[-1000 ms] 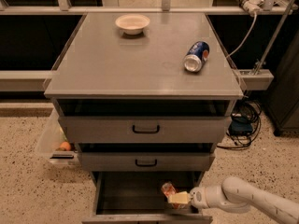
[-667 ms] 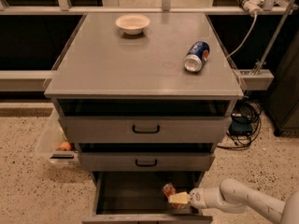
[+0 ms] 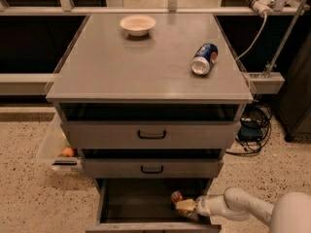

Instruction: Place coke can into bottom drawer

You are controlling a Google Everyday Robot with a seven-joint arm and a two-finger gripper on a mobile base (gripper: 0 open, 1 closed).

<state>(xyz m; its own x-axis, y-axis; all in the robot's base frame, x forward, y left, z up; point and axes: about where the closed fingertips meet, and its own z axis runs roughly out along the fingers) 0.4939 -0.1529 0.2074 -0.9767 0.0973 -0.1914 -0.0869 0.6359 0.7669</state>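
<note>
The bottom drawer [image 3: 131,203] of the grey cabinet is pulled open and its inside is dark. The coke can [image 3: 176,197], small and red-orange, is inside it near the right side. My gripper [image 3: 186,206] reaches into the drawer from the right and sits right against the can, just below and to the right of it. The white arm [image 3: 243,207] runs off to the lower right. Whether the can rests on the drawer floor or is held is not visible.
A blue can [image 3: 204,58] lies on its side on the cabinet top [image 3: 146,67], and a white bowl [image 3: 138,24] stands at the back. The two upper drawers [image 3: 151,135] are slightly open. A clear bin with an orange [image 3: 68,152] is at the left; cables [image 3: 252,125] lie at the right.
The arm has shifted, with more of it showing at the lower right. The gripper and the can have moved down, deeper into the drawer.
</note>
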